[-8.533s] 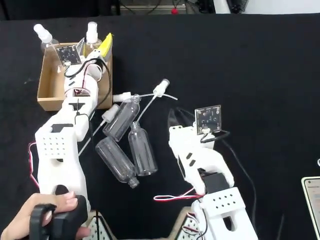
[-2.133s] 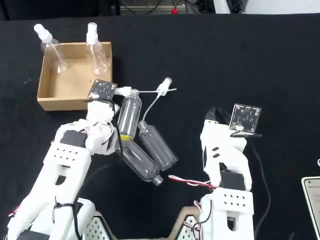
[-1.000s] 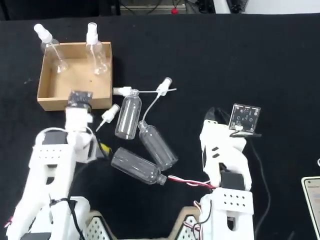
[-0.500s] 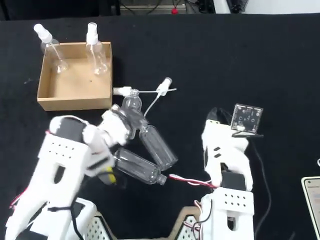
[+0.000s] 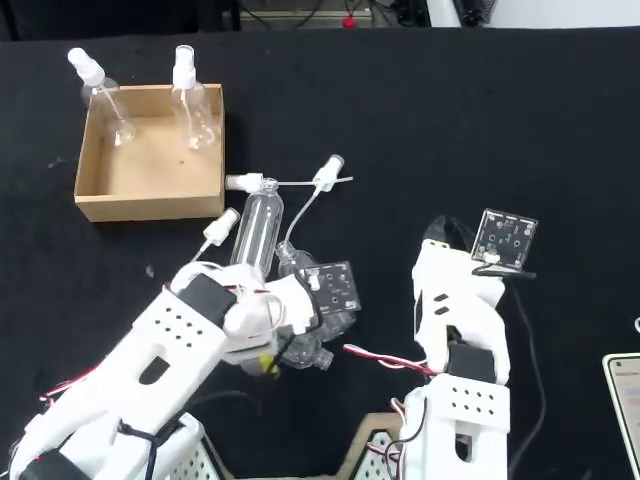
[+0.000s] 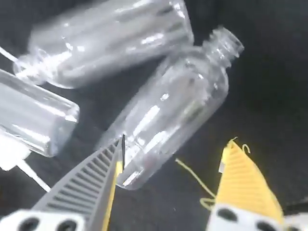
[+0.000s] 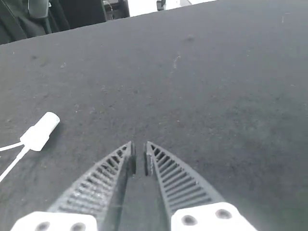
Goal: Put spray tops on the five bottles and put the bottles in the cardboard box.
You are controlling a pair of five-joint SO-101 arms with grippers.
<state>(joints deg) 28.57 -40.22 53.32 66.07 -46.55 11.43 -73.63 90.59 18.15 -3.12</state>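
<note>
Three clear bottles without tops lie mid-table: one (image 5: 257,226) points past the right side of the cardboard box (image 5: 148,205), and two are partly under my left arm (image 5: 200,330). In the left wrist view my left gripper (image 6: 175,144) is open and straddles the base of one bottle (image 6: 168,106), whose open neck (image 6: 225,41) points away. Two more bottles (image 6: 110,38) (image 6: 33,120) lie beside it. Three loose spray tops (image 5: 243,182) (image 5: 327,172) (image 5: 220,227) lie near the box. My right gripper (image 7: 138,153) is shut and holds nothing, low over bare cloth, with a spray top (image 7: 41,130) off to one side.
Two bottles with spray tops (image 5: 98,92) (image 5: 190,100) stand in the far part of the box. Black cloth covers the table (image 5: 480,120). A red and white cable (image 5: 375,360) runs between the arm bases. A pale device (image 5: 625,390) lies at the right edge.
My left arm has swung from over the box to over the loose bottles, gripper open around the nearest one. That bottle has shifted a little. The right arm has moved to the right.
</note>
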